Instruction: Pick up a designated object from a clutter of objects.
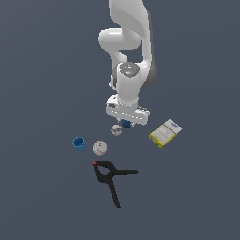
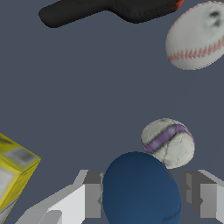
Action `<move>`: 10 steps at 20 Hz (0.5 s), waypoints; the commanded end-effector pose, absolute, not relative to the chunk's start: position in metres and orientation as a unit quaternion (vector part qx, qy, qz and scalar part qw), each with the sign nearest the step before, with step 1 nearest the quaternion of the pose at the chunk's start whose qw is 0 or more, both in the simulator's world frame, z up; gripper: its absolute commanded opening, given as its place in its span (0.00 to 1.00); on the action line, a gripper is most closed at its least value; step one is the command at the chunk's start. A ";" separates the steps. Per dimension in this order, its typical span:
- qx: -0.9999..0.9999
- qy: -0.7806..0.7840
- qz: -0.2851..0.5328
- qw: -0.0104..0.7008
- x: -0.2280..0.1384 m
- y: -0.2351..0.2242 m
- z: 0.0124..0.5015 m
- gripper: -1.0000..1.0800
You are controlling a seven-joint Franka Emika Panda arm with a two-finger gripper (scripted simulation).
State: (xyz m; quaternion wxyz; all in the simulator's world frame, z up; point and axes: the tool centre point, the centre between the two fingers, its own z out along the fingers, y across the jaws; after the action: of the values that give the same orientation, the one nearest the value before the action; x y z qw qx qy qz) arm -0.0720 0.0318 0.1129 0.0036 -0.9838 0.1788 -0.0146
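Observation:
The dark blue ball (image 1: 126,124) is half hidden under the white hand in the exterior view. In the wrist view the dark blue ball (image 2: 140,183) fills the space between the two fingers, whose dark pads (image 2: 93,192) touch it on both sides. My gripper (image 1: 125,123) (image 2: 142,194) is shut on it. Whether the ball rests on the floor I cannot tell. Around it lies the clutter: a small white ball with a purple stripe (image 1: 116,130) (image 2: 168,142) right beside the blue ball, and a larger white baseball (image 1: 99,147) (image 2: 197,37).
A light blue cup (image 1: 78,143) stands at the exterior view's left. A yellow-white box (image 1: 165,133) (image 2: 11,175) lies to the right of the hand. A black clamp (image 1: 110,176) (image 2: 109,8) with an orange tip lies nearer the camera. The floor is dark grey.

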 end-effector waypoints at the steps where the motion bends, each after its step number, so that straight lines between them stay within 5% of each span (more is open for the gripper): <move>1: -0.984 0.179 -0.014 0.004 -0.076 0.025 0.132 0.00; 10: -0.984 0.178 -0.010 0.004 -0.094 -0.004 0.209 0.00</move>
State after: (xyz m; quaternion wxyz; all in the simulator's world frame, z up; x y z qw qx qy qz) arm -0.0903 0.0010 0.1951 0.0038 -0.9840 0.1779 -0.0104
